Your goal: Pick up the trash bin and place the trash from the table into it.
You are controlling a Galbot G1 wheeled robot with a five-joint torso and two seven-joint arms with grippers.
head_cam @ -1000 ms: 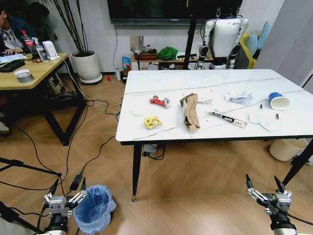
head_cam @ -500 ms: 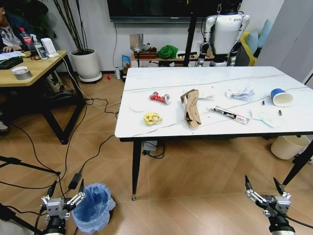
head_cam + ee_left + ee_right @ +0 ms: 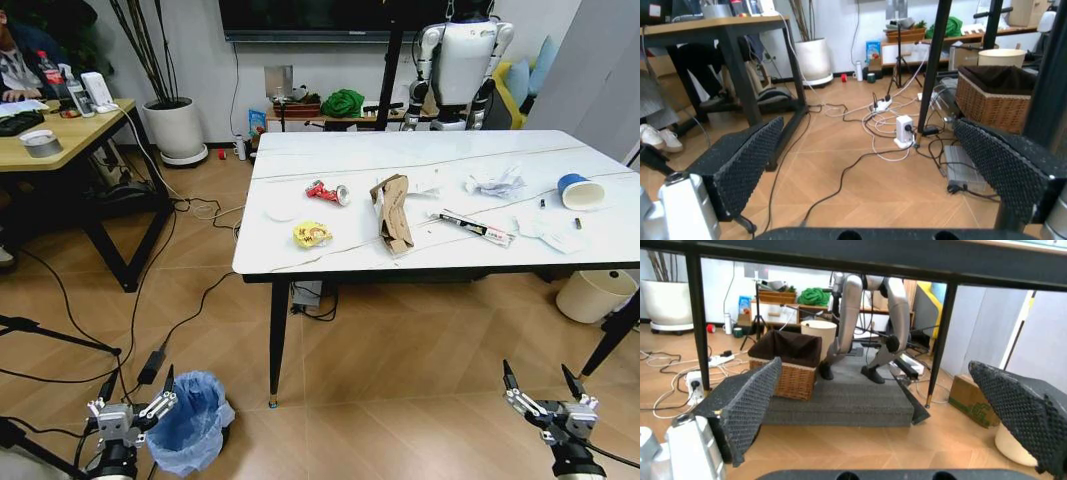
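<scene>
Well above the floor, my left gripper [image 3: 132, 407] hangs wide open just beside the trash bin [image 3: 190, 421], my right gripper [image 3: 551, 404] equally spread, trash [image 3: 391, 212] waiting on the table [image 3: 300, 262]; no label reads clearly.

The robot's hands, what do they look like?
Both match: the left gripper and right gripper each have a silvery metal body with two thin black jaws ending in pointed tips. Up close, the insides of the jaws are black pads covered in tiny bumps.
</scene>
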